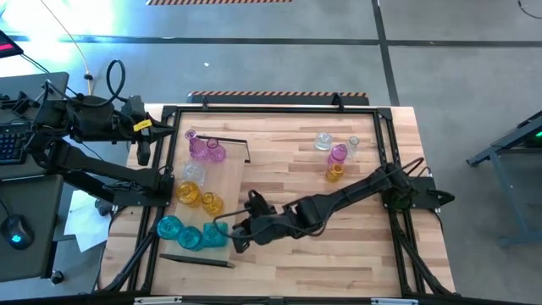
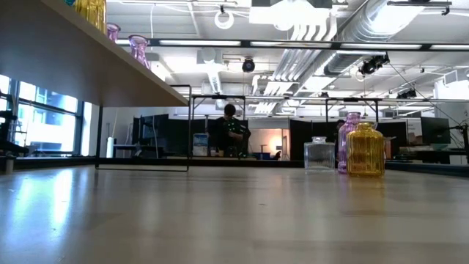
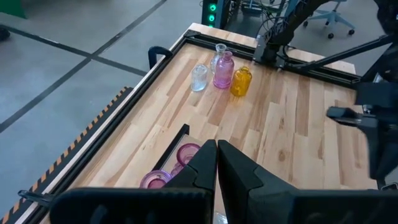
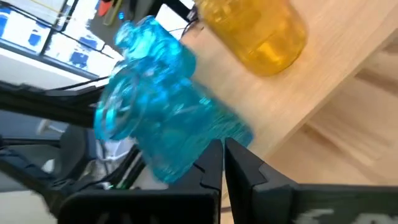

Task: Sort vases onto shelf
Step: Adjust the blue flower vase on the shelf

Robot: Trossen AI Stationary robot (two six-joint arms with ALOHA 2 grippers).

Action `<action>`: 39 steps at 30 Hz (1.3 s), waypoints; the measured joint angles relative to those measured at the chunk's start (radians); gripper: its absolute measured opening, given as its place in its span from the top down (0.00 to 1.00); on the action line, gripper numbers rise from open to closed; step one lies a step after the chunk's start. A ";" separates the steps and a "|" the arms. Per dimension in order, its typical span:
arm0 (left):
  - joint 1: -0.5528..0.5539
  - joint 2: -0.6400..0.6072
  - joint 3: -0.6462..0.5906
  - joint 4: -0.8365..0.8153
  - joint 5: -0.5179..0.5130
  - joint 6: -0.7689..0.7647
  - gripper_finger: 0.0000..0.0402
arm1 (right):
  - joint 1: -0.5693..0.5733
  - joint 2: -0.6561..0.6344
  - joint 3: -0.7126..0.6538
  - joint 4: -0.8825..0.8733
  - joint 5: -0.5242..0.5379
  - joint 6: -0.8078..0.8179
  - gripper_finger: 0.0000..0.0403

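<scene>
Shelf (image 1: 222,182): long light-wood board, dark end rails, left part of the table.
Pink vases (image 1: 206,149): upright, shelf's far end.
Amber vases (image 1: 196,197): mid-shelf.
Teal vases (image 1: 188,232): near end.
Unsorted vases (image 1: 334,154): clear, pink, amber; far right tabletop.

Floor (image 1: 279,59): grey concrete, dark seams | Ceiling (image 2: 315,29): exposed white ducts, strip lights | Windows (image 2: 37,121): bright, at left | Person (image 2: 233,132): seated, far background | Desk (image 1: 25,152): keyboard, mouse
</scene>
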 joint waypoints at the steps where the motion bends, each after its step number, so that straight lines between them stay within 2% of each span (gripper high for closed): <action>1: 0.000 0.000 0.000 0.000 0.000 0.001 0.99 | -0.009 0.000 -0.004 0.000 -0.011 -0.008 1.00; 19: 0.000 0.000 0.000 0.001 -0.001 0.002 0.99 | -0.089 0.051 -0.029 0.096 -0.121 -0.118 1.00; 27: 0.000 0.000 0.000 0.001 -0.001 0.001 0.99 | -0.095 0.062 -0.029 0.141 -0.212 -0.110 1.00; 39: 0.000 0.000 0.000 0.002 -0.001 -0.007 0.99 | -0.087 0.064 -0.029 0.146 -0.254 -0.094 1.00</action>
